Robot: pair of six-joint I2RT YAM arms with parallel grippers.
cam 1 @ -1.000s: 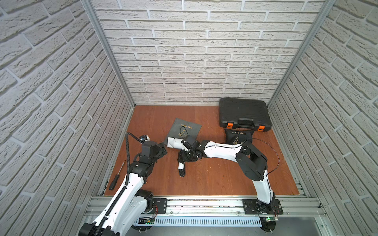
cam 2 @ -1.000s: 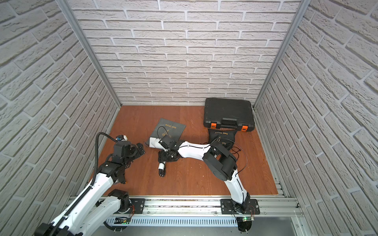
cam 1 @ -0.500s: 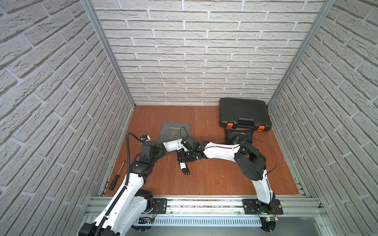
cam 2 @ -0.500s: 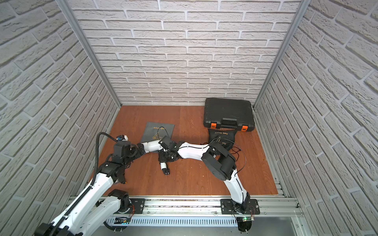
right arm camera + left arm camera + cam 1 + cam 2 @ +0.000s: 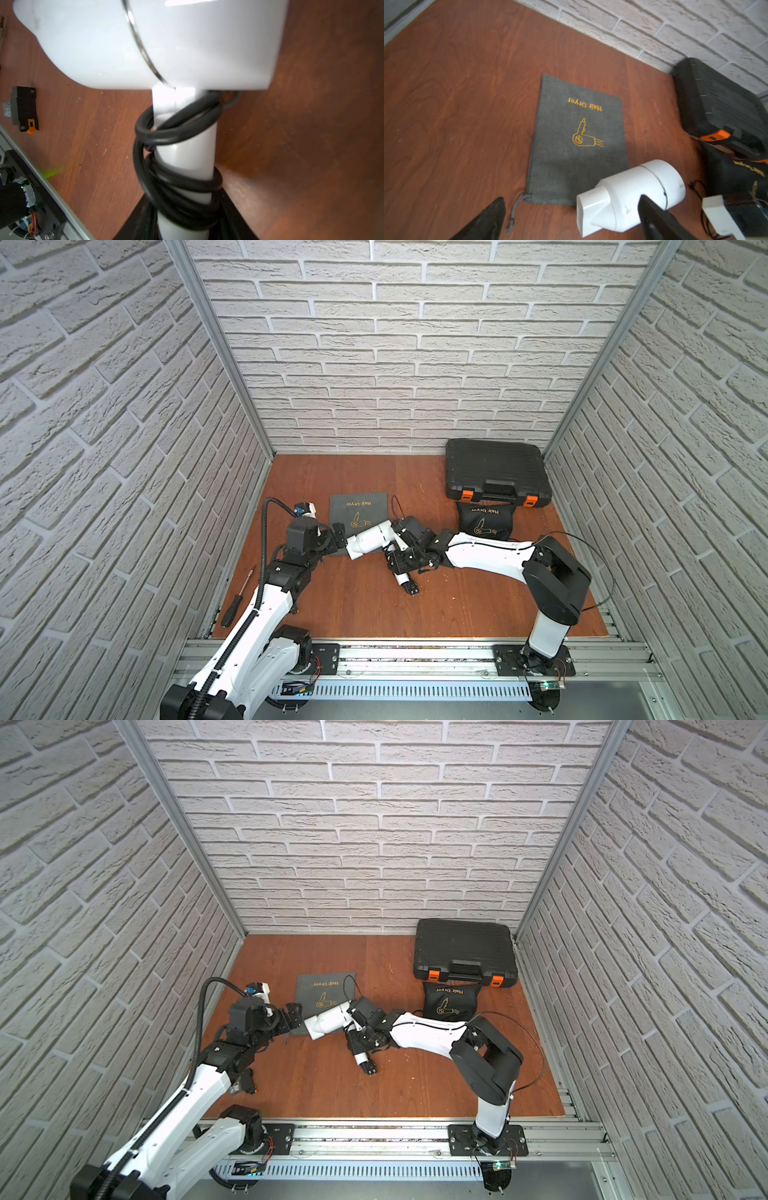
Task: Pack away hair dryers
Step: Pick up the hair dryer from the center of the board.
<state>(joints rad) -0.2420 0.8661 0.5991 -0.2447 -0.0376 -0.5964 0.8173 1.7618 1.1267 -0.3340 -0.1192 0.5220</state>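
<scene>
Right gripper point(image 5: 400, 563) is clamped on the handle of the one white hair dryer point(image 5: 368, 540) in view; left gripper point(image 5: 338, 536) gapes wide by its nozzle. One black case point(image 5: 494, 466), two bags: flat grey bag point(image 5: 357, 506) partly under the barrel, stuffed black bag point(image 5: 484, 522) beside the case; one screwdriver point(image 5: 237, 601).

Left arm point(image 5: 266, 605) reaches forward with its elbow bent, and the left gripper point(image 5: 338, 536) stands wide open. Its two fingers point(image 5: 483, 220) are well apart, with nothing pinched between them. Right arm point(image 5: 486, 556) stretches low across the floor, forearm nearly flat, wrist turned sideways. The right gripper point(image 5: 400, 563) is clamped on the handle of the white hair dryer point(image 5: 368, 540), one finger point(image 5: 133, 228) on each side, the handle running out past the fingertips. Beyond the left fingertips sits the right gripper, near but apart.
</scene>
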